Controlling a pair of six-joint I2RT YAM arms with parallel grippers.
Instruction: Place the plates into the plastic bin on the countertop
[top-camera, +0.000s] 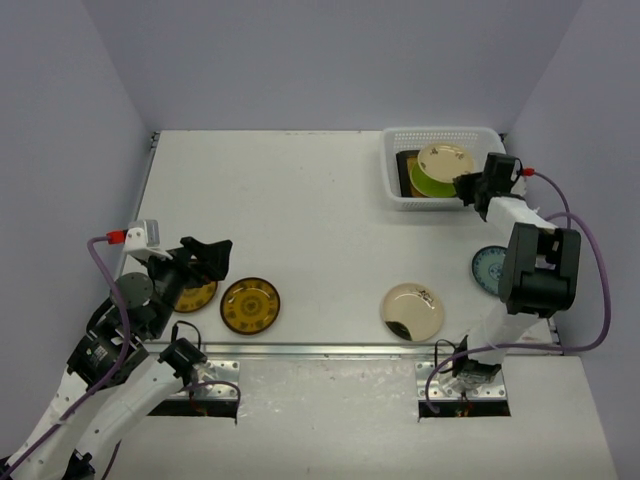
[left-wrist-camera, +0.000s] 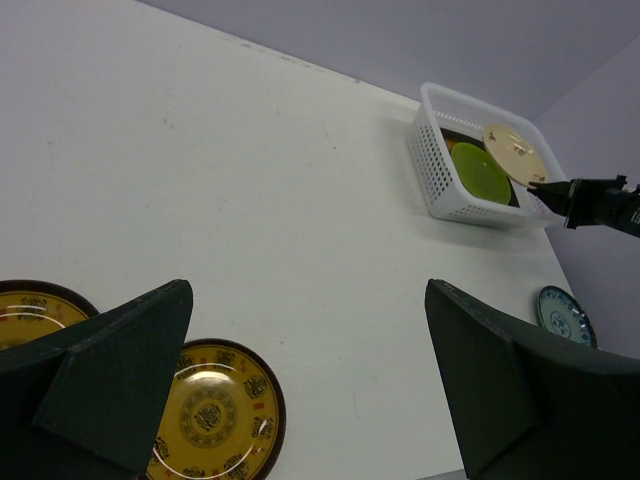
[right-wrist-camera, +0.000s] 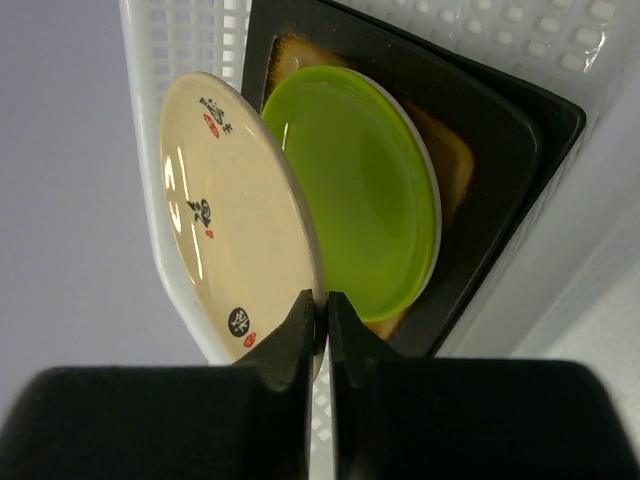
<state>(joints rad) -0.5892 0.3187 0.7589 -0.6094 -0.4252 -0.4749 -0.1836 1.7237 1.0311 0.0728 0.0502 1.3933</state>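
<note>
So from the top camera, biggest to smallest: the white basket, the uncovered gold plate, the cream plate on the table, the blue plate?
1. White basket: clearly largest.
2. Cream plate on the table and uncovered gold plate: look alike, no ranking.
3. Blue plate: looks smallest, but the right arm hides part.

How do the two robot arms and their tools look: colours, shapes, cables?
The left arm and right arm have white links and black joint housings. A purple cable with a red plug runs along each. The left tool and right tool are black, with wedge-shaped fingers.
</note>
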